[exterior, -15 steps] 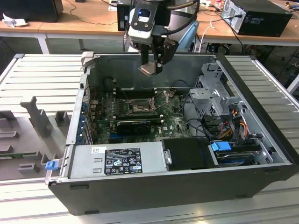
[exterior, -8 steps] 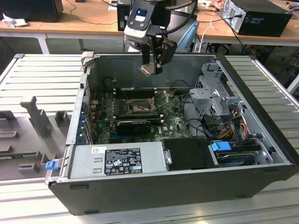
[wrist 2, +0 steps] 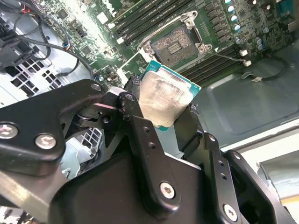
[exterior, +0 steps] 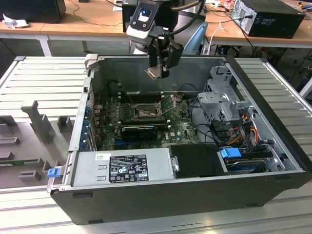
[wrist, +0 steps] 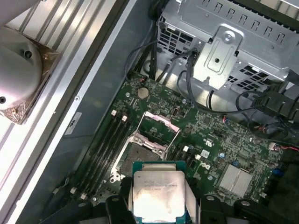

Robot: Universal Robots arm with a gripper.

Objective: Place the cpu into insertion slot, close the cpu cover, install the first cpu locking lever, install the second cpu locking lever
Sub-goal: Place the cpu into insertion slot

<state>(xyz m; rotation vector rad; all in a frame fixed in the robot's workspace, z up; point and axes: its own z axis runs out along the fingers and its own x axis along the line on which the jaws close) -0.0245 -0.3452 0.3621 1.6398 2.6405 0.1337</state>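
Cpu (wrist 2: 166, 100) sits right between the two black fingers (wrist 2: 138, 119) of your gripper (wrist 2: 163, 109). One finger presses on each side edge, so the fingers are closed tight on the chip and open only as wide as it is. Its shiny grey top shows in both wrist views, with a thin green edge around it. The chip sticks out past the fingertips, and nothing else touches it.

In the exterior view, your gripper (exterior: 161, 61) hangs up high over the open computer case (exterior: 146, 195), near its back wall. The cpu (exterior: 155, 72) is a small pale square at the tip, up in the air and well apart from the green board (exterior: 180, 126) down below.

The insertion slot (wrist: 140, 156) lies on that board, beside the long black memory slots (wrist: 105, 149). You can see its dark square middle and its silvery rim, and it has no chip in it. The cpu cover (wrist: 161, 122) is flipped up and open, standing at one side of the slot. In the first wrist view the slot lies just past the cpu's (wrist: 159, 193) edge, lower down on the board.

A grey metal drive cage (exterior: 222, 97) with many wires sits on the exterior view's right.
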